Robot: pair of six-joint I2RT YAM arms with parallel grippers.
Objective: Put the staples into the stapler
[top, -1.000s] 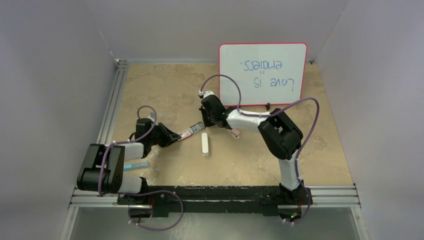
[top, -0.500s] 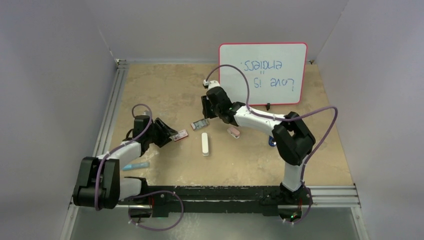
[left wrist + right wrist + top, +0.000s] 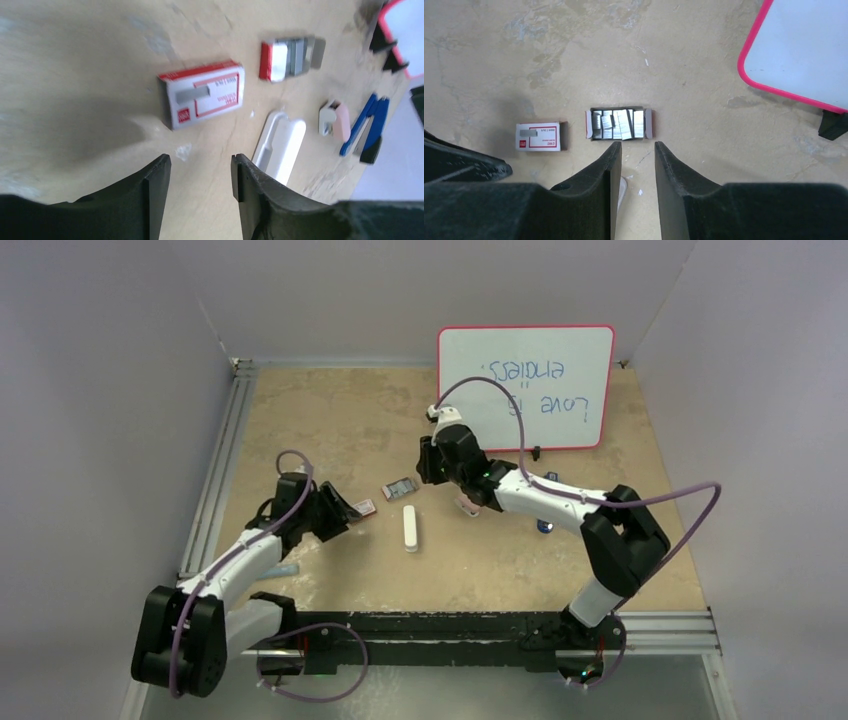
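Top view. The left gripper [image 3: 347, 508], spread and empty, stops just short of the small red-and-white box [image 3: 202, 100]. At the box's 4 o'clock lies the white oblong bar [image 3: 409, 528]. From the bar, the slim blue-and-black stapler [image 3: 363, 125] lies at 3 o'clock, largely masked by the right arm, a small pink piece [image 3: 468, 505] at 2, and the dark-grey metallic staples [image 3: 618, 124], in an open tray, at 12. The right gripper [image 3: 638, 150], parted and empty, hovers beside them. The pink-framed whiteboard [image 3: 525, 388] stands beyond.
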